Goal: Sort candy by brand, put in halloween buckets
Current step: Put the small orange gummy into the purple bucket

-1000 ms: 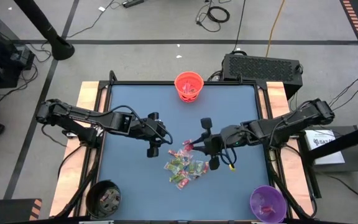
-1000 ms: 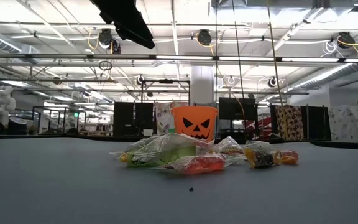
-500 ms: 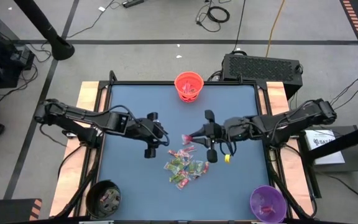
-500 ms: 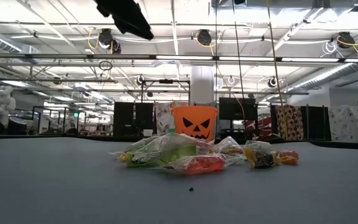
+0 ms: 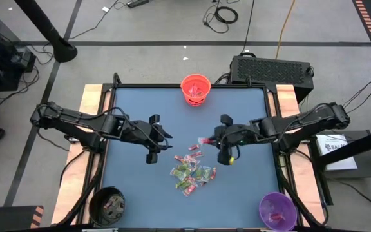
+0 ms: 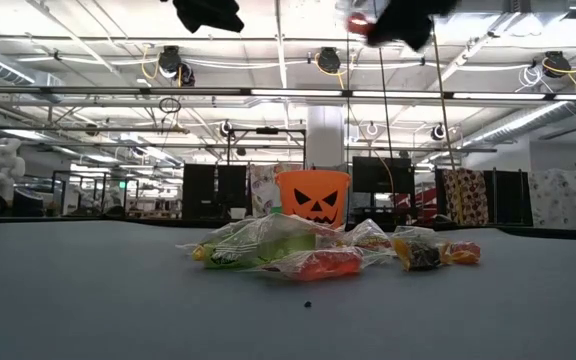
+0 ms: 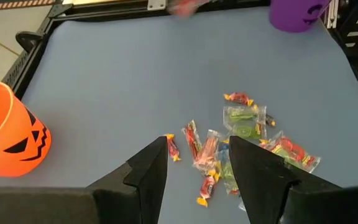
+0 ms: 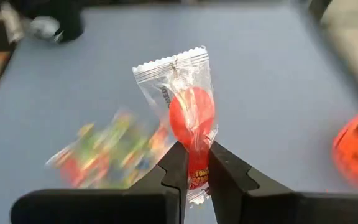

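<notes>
A slate-blue desk (image 5: 134,90) carries 3 pails: an orange bucket (image 5: 196,89) with a black jack-o'-lantern face, a black bucket (image 5: 107,205) and a purple bucket (image 5: 277,210). Loose candy (image 5: 192,171) in clear wrappers shows red, green, yellow and orange fillings. A single sweet (image 8: 188,118), its clear crinkle-edged wrapper over a round red centre with yellow lettering, sits between the dark fingers of the right pincer (image 8: 193,163). The left pincer (image 7: 194,158) is matte black. The desk's frame is black, flanked by pale wood, on a grey floor.
</notes>
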Controlling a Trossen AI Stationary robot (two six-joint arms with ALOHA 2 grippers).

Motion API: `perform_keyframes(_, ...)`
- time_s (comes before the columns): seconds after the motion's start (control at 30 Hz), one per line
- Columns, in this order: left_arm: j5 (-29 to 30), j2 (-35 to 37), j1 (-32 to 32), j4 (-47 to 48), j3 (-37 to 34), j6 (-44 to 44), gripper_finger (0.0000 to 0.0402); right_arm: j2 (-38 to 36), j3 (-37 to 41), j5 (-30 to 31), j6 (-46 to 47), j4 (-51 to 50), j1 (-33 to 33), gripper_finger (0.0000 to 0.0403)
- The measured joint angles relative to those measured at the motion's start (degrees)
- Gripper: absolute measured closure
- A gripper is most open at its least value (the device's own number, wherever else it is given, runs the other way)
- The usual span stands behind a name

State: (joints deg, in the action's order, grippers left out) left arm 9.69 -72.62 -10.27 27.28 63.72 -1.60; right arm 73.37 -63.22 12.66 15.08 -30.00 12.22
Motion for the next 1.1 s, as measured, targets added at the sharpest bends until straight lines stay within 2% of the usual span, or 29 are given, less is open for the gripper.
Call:
perform_keyframes(0.27, 0.0, 0.0, 0.0, -2.0, 0.0, 0.2, 0.0222, -4.6, 0.0, -16.6, 22.7, -15.6, 3.2, 0.0358)
perform_keyframes(0.37, -0.6, 0.0, 0.0, -2.4, 0.0, -0.7, 0.0222, -5.3, 0.0, -24.4, 30.3, -19.2, 6.4, 0.0358)
perform_keyframes(0.47, -0.7, 0.0, 0.0, -2.6, 0.0, -0.9, 0.0222, -6.3, 0.0, -27.9, 34.5, -19.1, 11.1, 0.0358)
perform_keyframes(0.63, -0.7, 0.0, -0.1, -2.4, 0.0, -0.9, 0.0222, -6.7, 0.0, -28.6, 47.2, -19.1, 20.7, 0.0358)
perform_keyframes(0.87, -0.8, 0.0, -0.1, -2.4, 0.0, -1.0, 0.0222, -4.5, 0.0, -22.7, 66.8, -20.7, 35.0, 0.0358)
perform_keyframes(1.1, -0.9, 0.0, 0.0, -2.5, 0.0, -1.1, 0.0222, 0.7, 0.0, -23.4, 79.3, -23.5, 43.7, 0.0357)
